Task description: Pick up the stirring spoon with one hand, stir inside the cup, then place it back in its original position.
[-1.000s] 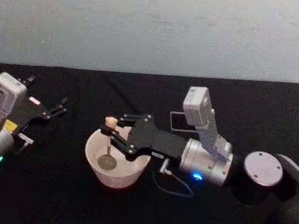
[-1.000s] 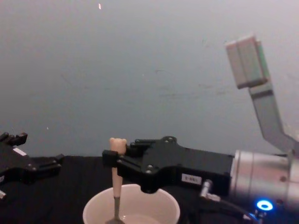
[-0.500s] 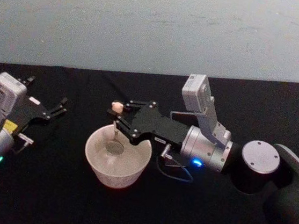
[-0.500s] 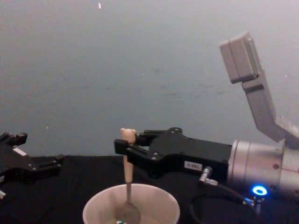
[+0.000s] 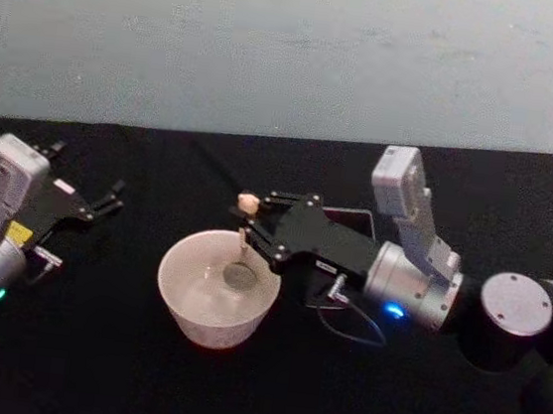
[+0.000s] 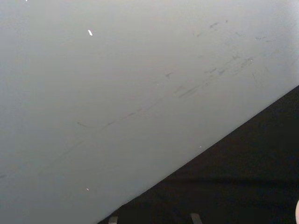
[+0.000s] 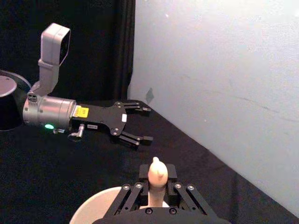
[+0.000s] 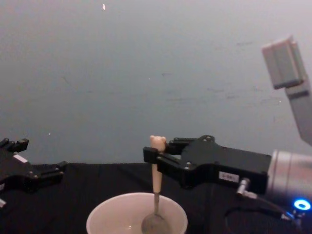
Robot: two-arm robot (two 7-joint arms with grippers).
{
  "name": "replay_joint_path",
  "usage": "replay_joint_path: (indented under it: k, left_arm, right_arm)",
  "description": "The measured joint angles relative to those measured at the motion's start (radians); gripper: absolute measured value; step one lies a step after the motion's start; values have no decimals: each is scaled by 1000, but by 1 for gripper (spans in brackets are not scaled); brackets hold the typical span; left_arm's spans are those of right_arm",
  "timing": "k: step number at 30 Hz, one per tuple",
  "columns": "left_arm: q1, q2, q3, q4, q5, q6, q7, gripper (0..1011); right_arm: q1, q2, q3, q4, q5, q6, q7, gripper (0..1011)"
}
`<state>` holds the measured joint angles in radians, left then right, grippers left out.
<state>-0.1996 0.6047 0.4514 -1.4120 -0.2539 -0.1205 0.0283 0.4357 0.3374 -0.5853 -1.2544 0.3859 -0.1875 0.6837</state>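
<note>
Stirring spoon [image 5: 242, 235] upright in cup [image 5: 177, 258], grey bowl low against cup's right inner side; bear head above rim. Over the last second spoon swings from cup's left side, through middle, to right: judged mid-stir, return to original spot not yet due.

Cup holds only spoon bowl; no liquid discernible.

Right gripper [image 5: 250, 226] reaches in from right, jaws pinching handle just under bear head.

Left gripper [image 5: 110, 198] idle, well left of cup, jaws spread.

Black table [image 5: 136, 386] under all.
</note>
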Motion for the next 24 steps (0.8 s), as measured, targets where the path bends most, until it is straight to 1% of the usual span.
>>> replay_joint_path:
  k: [6,13,18,24]
  left_arm:
    - [0,0,0,0,0,0,0,1001]
    - [0,0,0,0,0,0,0,1001]
    - [0,0,0,0,0,0,0,1001]
    - [0,0,0,0,0,0,0,1001]
  right_arm:
    - [-45,35,12,-62,21,12,4,211]
    - [-75,54,4,-106,36,20,22,211]
    - [-81,53,-8,-126,43,23,31,211]
    - [-63,30,-28,-119,45,23,36,211]
